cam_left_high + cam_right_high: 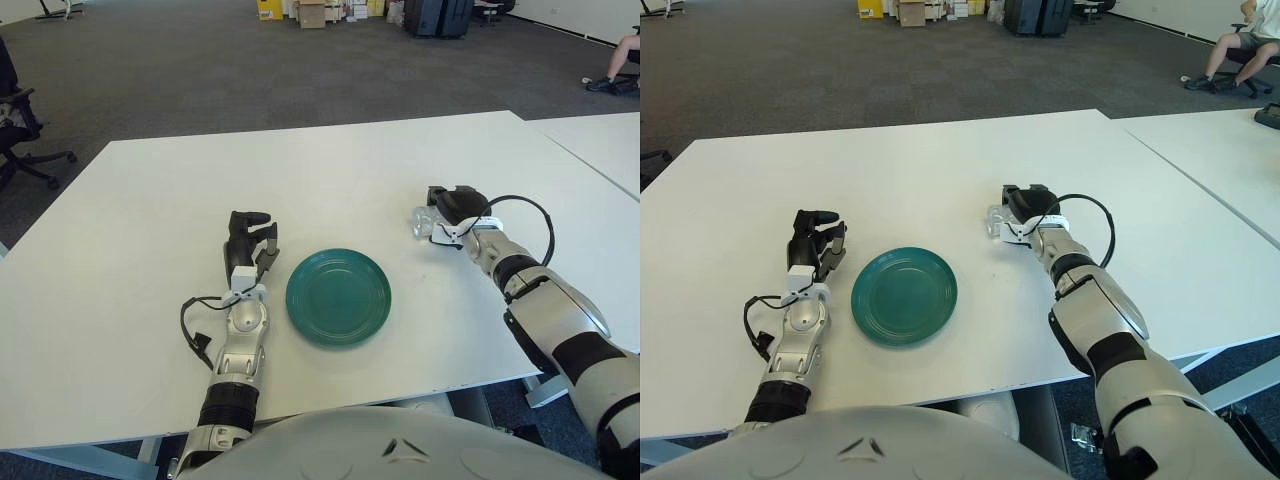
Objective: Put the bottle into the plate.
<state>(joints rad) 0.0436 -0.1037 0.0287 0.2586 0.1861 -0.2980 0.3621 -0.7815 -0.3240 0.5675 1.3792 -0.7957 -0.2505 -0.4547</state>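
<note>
A dark green plate point(338, 296) lies on the white table point(300, 180), near its front edge. A small clear plastic bottle point(421, 223) is to the right of the plate and a little farther back. My right hand point(448, 212) is on the bottle's right side with its black fingers curled round it. My left hand point(250, 240) shows just left of the plate and holds nothing. The bottle also shows in the right eye view point(996, 221), partly hidden by the right hand's fingers.
A second white table point(600, 140) adjoins on the right. An office chair point(20, 130) stands off the table's far left. Boxes point(310, 12) and a seated person point(1240, 50) are far behind on the carpet.
</note>
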